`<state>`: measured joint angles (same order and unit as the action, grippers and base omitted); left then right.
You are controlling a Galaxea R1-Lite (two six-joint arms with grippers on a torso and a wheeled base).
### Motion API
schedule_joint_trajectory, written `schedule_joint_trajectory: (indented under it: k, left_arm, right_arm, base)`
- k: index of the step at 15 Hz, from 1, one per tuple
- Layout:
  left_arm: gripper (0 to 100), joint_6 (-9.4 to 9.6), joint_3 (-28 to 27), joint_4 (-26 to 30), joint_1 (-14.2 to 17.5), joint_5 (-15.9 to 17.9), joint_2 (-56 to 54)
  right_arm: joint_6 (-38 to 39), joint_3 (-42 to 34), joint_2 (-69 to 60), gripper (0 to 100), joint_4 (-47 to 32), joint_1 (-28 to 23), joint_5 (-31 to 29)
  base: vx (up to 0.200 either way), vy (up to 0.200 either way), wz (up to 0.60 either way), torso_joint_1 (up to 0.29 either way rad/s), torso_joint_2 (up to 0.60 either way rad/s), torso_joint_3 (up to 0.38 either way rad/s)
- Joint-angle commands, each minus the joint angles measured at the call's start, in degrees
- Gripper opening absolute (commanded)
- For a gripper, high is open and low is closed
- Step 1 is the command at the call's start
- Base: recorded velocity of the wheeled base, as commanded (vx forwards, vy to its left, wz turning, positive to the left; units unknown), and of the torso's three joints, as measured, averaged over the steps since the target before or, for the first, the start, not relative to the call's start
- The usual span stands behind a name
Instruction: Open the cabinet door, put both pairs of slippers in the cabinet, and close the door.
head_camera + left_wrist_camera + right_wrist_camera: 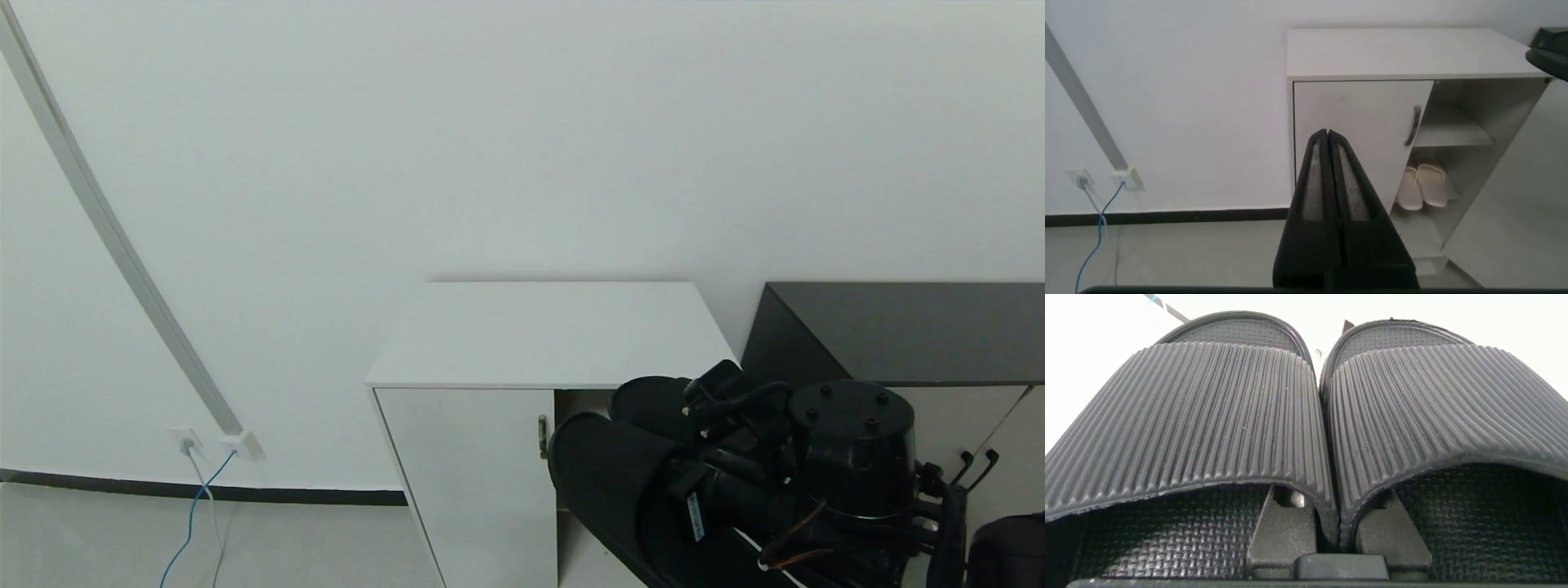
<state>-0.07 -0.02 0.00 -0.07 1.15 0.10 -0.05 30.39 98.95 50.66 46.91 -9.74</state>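
- Right gripper [1337, 532]: jaws pinch the black slippers [608, 478] by their inner side walls, the two pressed together in the gap. One finger [1282, 531] sits inside the left slipper, the other inside the right one, both under the ribbed straps.
- The pair lies side by side, soles level with each other and toes pointing away from the wrist.
- The pair is held off the ground, just in front of the open right half of the white cabinet [539, 335] and near its top edge.
- The cabinet's left door [465, 474] is closed.
- White slippers [1425, 186] sit as a pair on a shelf inside the open half, below the upper shelf [1454, 135].
- Left gripper [1327, 204]: jaws pressed together, holding nothing, well back from the cabinet and facing its front.
- On the far wall to the left are sockets [216, 443] with cables hanging down.
- A dark cabinet [898, 331] stands to the right of the white one.
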Motion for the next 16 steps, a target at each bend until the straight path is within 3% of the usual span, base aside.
schedule_joint_trajectory:
  k: [1,8,16]
  left_arm:
    - [0,-0.01,-0.06,0.00,0.07,0.00,-0.01]
    - [0,-0.01,0.02,0.00,-0.01,0.00,-0.01]
    - [0,-0.01,-0.06,0.00,-0.01,0.00,-0.01]
  right_arm:
    - [-0.04,-0.33,0.10,0,0.49,0.02,-0.02]
    - [-0.13,-0.68,0.10,0,0.66,0.29,-0.10]
    - [-0.39,-1.04,0.10,0,0.66,0.38,-0.10]
  base:
    - [0.000,0.000,0.00,0.000,0.00,0.000]
    - [0.000,0.000,0.00,-0.012,0.02,0.016]
    - [0.000,0.000,0.00,-0.154,0.35,0.191]
